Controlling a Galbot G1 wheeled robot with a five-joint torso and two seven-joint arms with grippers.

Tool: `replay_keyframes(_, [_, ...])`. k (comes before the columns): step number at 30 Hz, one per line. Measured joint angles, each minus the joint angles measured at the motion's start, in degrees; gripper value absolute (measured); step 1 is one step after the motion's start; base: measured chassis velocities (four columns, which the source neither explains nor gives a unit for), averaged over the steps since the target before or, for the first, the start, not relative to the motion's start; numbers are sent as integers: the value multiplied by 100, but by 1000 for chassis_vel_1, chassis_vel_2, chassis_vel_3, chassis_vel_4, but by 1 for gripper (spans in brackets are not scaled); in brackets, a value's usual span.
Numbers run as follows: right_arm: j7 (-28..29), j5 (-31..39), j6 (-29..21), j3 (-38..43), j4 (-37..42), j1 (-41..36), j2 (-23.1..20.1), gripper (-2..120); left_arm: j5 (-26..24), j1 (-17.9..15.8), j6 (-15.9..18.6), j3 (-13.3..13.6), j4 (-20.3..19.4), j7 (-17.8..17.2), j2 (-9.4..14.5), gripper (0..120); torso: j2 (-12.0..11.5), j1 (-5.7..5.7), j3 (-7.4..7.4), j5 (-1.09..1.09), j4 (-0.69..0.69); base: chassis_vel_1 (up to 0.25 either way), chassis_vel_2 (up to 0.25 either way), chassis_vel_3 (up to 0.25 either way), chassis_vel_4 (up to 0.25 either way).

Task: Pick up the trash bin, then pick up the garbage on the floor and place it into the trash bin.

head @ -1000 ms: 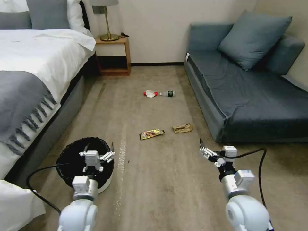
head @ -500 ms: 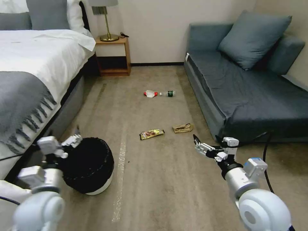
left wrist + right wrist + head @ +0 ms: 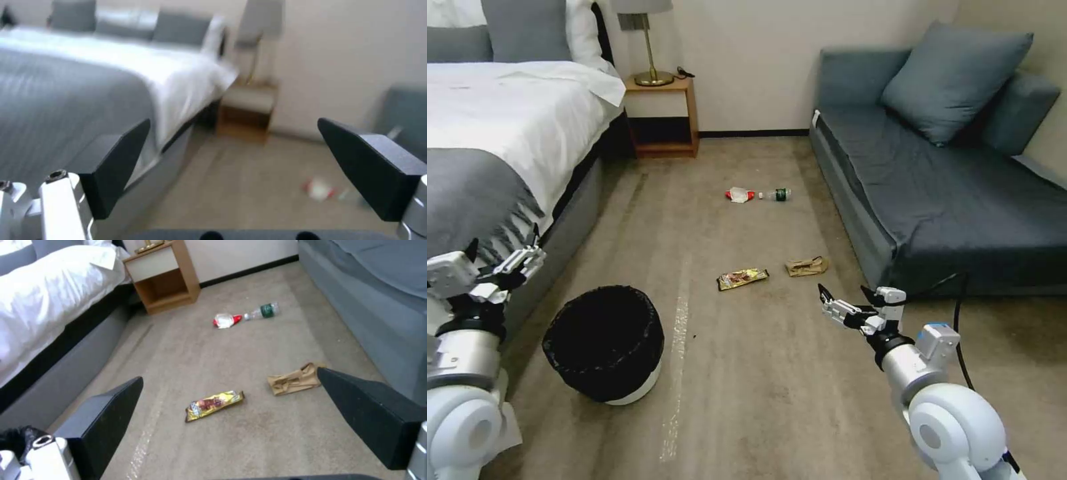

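The trash bin (image 3: 604,343) stands apart from both arms' spread fingers (image 3: 527,257).

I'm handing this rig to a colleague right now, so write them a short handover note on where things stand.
Left gripper: open, empty, raised beside the bed, to the left of the trash bin.
Right gripper: open, empty, held above the carpet in front of the sofa.
Bin stands upright on the floor, not held.
On the floor: gold snack wrapper, crumpled brown paper, red-and-white wrapper, small bottle.
Done: nothing.
Left: pick up the bin, then bin all four pieces.
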Motion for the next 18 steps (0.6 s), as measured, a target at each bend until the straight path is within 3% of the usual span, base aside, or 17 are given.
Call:
replay_keyframes(2, [-20,-3,29,0,-8,2,-9,100,-94,134,5,-27,316,-104,194,94,0,0,1,-14,2,0,0,0,0])
replay_keyframes(4, [-27,-4,43,0,-13,3,-11,100,-105,153,5,-36,361,-119,229,94,0,0,0,-6,3,0,0,0,0])
replay_keyframes(9, [-62,-16,117,5,-49,-19,-15,100,-112,171,2,-37,414,-127,250,94,0,0,0,-5,1,0,0,0,0])
replay_keyframes(10, [-74,-19,139,7,-58,-28,-15,100,-115,209,-2,-41,570,-161,273,94,0,0,0,2,-1,0,0,0,0])
replay_keyframes(12, [-78,-20,158,12,-62,-33,-14,100,-115,281,8,-43,880,-229,288,94,0,0,1,-7,1,0,0,0,0])
replay_keyframes(15, [-82,-20,172,14,-63,-33,-15,100,-112,303,30,-42,994,-246,293,94,0,0,0,-14,3,0,0,0,0])
replay_keyframes(18, [-90,-20,193,18,-70,-32,-18,100,-104,311,85,-37,1115,-255,312,94,0,0,0,0,2,0,0,0,0])
